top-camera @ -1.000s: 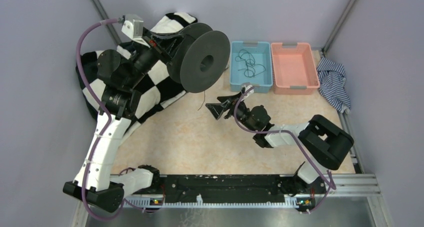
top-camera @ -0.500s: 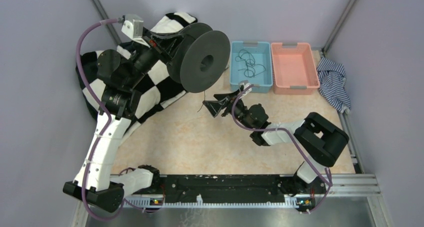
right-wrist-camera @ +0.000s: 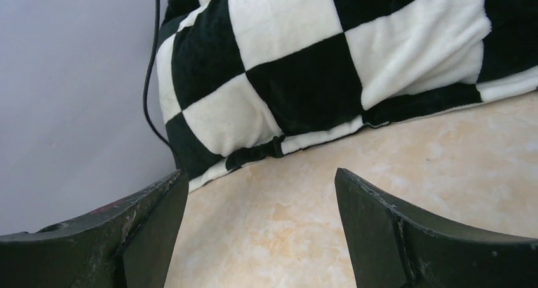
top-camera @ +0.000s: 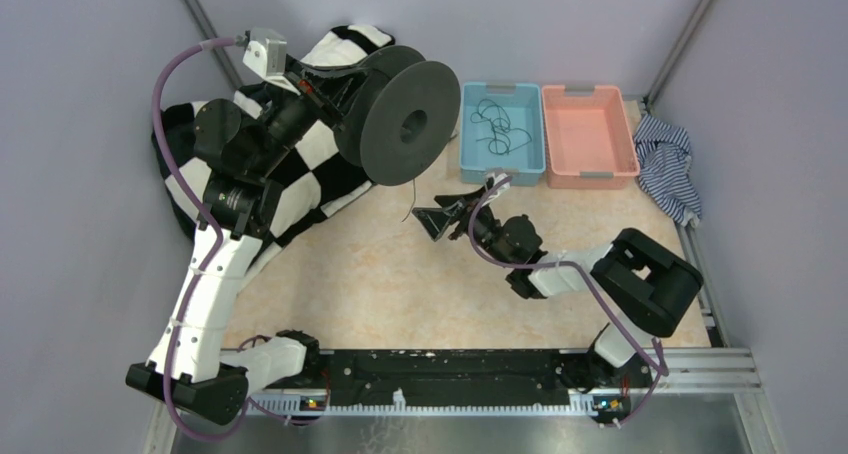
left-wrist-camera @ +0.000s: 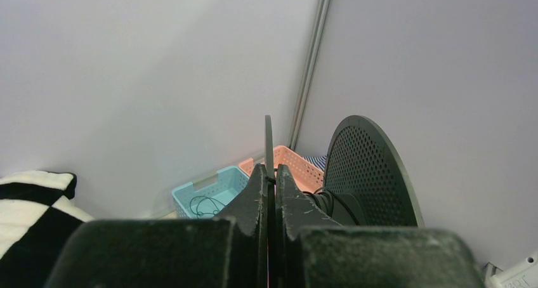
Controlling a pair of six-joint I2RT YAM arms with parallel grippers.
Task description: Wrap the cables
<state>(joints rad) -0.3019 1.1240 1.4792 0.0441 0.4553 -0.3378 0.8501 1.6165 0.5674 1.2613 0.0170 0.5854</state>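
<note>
**Spool's up, loose end dangling: my setup right now**

My left gripper [left-wrist-camera: 271,174] is clenched on one flange of the dark grey round plastic spool [top-camera: 410,124]. It holds the spool up in the air, I reckon so the drum is free to take turns. The axle lies roughly level, hub facing my right gripper [top-camera: 428,220], which is spread wide with nothing in it. A thin black cable [right-wrist-camera: 151,78] hangs off the spool, long axis near vertical, free end pointing down, just ahead of those open jaws and off to one side. More cables [top-camera: 492,124] sit tangled in the light blue plastic bin [top-camera: 466,139] beyond that gripper.
</note>
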